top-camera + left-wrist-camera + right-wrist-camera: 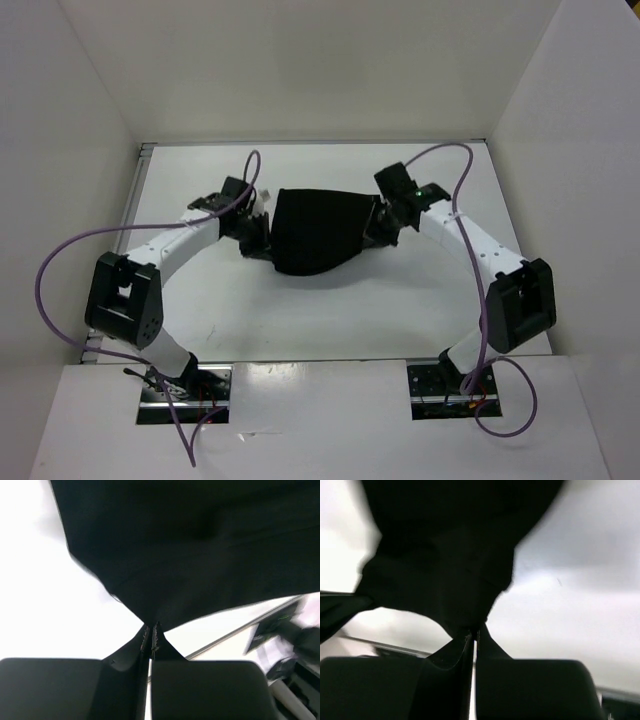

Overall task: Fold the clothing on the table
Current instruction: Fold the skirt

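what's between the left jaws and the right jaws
The clothing spans the gap, left jaws and right jaws each shut on an edge; the top external view shows it.

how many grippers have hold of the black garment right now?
2. The left gripper is shut on the left edge of the clothing. The right gripper is shut on its right edge. The fabric spans between them over the table. No other gripper in view.
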{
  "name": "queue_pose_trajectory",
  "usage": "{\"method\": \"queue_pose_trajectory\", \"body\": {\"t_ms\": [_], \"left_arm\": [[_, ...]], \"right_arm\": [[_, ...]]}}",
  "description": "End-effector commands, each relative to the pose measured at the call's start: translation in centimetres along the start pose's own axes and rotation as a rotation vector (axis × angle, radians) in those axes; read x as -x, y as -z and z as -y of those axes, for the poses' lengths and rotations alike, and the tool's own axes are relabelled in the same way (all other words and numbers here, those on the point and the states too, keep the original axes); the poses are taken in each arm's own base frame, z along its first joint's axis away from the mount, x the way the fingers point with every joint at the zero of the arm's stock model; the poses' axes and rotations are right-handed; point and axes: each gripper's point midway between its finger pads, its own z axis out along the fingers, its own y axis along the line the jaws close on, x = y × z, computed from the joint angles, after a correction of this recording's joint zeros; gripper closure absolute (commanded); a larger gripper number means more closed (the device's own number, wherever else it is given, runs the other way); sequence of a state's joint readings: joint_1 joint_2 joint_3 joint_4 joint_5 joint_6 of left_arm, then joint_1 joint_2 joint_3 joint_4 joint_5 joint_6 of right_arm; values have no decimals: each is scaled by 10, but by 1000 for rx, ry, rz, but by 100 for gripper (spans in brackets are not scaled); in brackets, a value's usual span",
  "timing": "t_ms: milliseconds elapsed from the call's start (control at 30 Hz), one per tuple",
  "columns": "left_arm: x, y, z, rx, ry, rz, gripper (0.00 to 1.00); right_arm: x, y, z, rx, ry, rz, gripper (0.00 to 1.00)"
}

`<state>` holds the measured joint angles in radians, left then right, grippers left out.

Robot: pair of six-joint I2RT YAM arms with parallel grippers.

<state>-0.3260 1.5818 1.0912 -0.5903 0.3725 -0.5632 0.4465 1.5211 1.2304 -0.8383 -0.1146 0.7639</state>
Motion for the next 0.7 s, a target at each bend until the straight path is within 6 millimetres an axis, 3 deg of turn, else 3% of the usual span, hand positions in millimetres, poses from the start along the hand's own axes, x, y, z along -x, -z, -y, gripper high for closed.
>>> {"method": "queue_pose_trajectory", "body": {"t_ms": [0, 33, 67, 100, 167, 200, 233, 300, 367, 400, 433, 500, 533, 567, 600, 667], "left_arm": [[80, 46, 38, -86, -101, 177, 100], [101, 61, 49, -110, -126, 221, 100], [140, 98, 80, -173, -180, 341, 100], [161, 110, 77, -169, -166, 381, 100], [185, 143, 96, -254, -188, 440, 100], [207, 170, 103, -288, -198, 516, 100], [212, 183, 109, -326, -198, 537, 100], [212, 196, 118, -371, -221, 557, 100], [203, 189, 107, -369, -220, 550, 100], [195, 180, 102, -372, -210, 524, 100], [179, 154, 84, -349, -160, 454, 100], [153, 153, 91, -427, -201, 399, 100], [143, 165, 101, -481, -256, 413, 100], [134, 163, 102, -506, -261, 392, 100], [132, 168, 104, -509, -269, 402, 100], [136, 179, 108, -486, -278, 427, 100]], "right_arm": [[68, 51, -39, 122, 75, 162, 100], [83, 61, -48, 140, 91, 196, 100], [113, 85, -68, 182, 108, 279, 100], [129, 97, -67, 182, 115, 314, 100], [163, 131, -84, 233, 119, 415, 100], [174, 142, -82, 234, 118, 443, 100], [178, 154, -88, 255, 123, 473, 100], [182, 164, -93, 282, 126, 482, 100], [164, 167, -93, 311, 143, 466, 100], [157, 163, -98, 338, 145, 458, 100], [142, 138, -83, 305, 126, 390, 100], [118, 145, -86, 371, 133, 359, 100], [105, 132, -79, 360, 122, 328, 100], [103, 137, -77, 367, 112, 348, 100], [106, 152, -71, 375, 93, 399, 100], [110, 161, -70, 380, 85, 419, 100]]}}
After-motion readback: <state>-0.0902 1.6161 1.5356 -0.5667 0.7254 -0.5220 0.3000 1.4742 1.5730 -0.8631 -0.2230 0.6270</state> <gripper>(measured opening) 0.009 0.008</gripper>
